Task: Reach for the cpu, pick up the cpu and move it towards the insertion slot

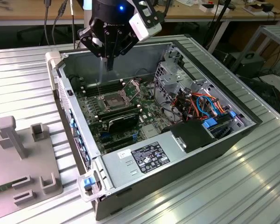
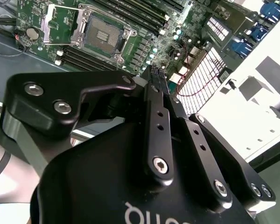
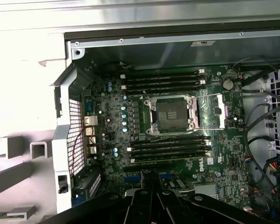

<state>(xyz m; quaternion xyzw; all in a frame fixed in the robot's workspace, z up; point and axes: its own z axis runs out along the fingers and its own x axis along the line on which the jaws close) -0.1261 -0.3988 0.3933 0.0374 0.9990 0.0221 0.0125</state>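
So the gripper (image 1: 109, 64) is hanging above the open pc case (image 1: 191, 154), with its fingers (image 2: 157, 116) pointing down and drawn together to a narrow tip. The cpu isn't pinched in there, the fingers are shut on nothing.

Below is the motherboard (image 3: 107, 140). The socket (image 3: 171, 114) sits in the middle of it, between two banks of long black memory slots (image 3: 164, 81). The socket looks empty, dark centre showing, and its metal retention plate (image 3: 218, 111) is flipped open to one side. In the first wrist view the tips sit over the expansion slots, past one memory bank. So they're near the socket but not over it, and well clear of the board.

My read: this isn't the carry part, the gripper is still and the cpu isn't in the grip. What the carry calls for, imo, is lining up square over the dark centre, getting the cpu's orientation right, and keeping off the open plate and the case wall.
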